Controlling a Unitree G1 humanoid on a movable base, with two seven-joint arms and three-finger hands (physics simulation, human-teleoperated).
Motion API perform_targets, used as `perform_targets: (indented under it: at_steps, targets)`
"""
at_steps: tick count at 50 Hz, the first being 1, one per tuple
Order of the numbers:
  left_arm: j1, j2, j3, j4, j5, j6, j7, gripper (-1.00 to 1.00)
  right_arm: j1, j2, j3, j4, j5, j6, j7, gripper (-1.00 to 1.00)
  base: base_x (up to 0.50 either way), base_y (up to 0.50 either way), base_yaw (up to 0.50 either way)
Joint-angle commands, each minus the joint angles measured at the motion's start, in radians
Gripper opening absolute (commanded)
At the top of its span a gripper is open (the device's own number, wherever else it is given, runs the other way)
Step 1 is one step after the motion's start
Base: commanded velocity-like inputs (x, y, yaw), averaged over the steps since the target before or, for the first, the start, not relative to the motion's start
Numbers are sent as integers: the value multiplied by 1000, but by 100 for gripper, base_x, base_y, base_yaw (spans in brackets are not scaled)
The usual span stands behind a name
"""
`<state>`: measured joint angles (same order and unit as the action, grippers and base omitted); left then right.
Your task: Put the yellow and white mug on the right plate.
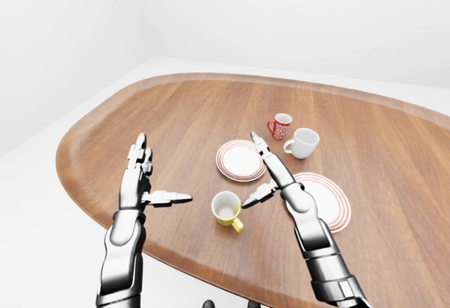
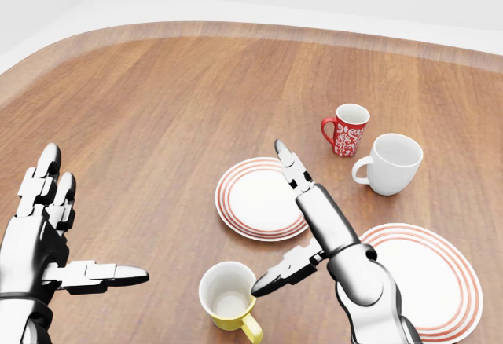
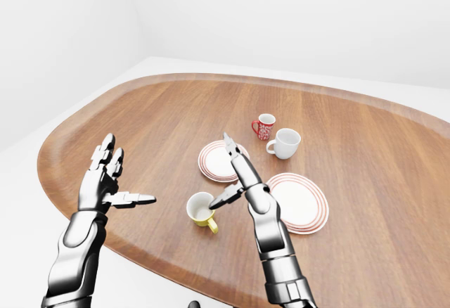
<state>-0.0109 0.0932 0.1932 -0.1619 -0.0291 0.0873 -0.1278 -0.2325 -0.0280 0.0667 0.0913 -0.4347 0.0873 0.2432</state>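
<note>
The yellow and white mug (image 2: 226,297) stands upright on the wooden table (image 2: 157,108), handle toward the view's bottom right. The right plate (image 2: 431,275), white with red rings, lies to its right. My right hand (image 2: 277,226) is open above the table between mug and plate, its thumb tip right beside the mug's rim; I cannot tell if they touch. My left hand (image 2: 75,230) is open and empty at the head view's left, well apart from the mug.
A second red-ringed plate (image 2: 259,199) lies above the mug. A red patterned mug (image 2: 347,129) and a white mug (image 2: 391,163) stand at the upper right. The table's curved edge runs along the left in the left-eye view (image 1: 67,174).
</note>
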Motion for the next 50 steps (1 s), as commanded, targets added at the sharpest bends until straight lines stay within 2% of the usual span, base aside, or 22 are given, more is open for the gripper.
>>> perform_targets:
  at_steps: [1,11,38,50]
  targets:
    - [-5,6,9,9,-5,0,-2,100,6,15,25,13,-36,0,33,100,0,0,0]
    - [-5,8,12,5,-6,0,-4,100,-19,23,30,95,-57,0,17,100,0,0,0]
    - [-7,12,25,-3,-15,0,-7,100,42,66,103,127,-181,0,-35,100,0,0,0]
    - [1,9,22,-22,-14,0,-10,100,4,77,99,216,-191,0,-83,100,0,0,0]
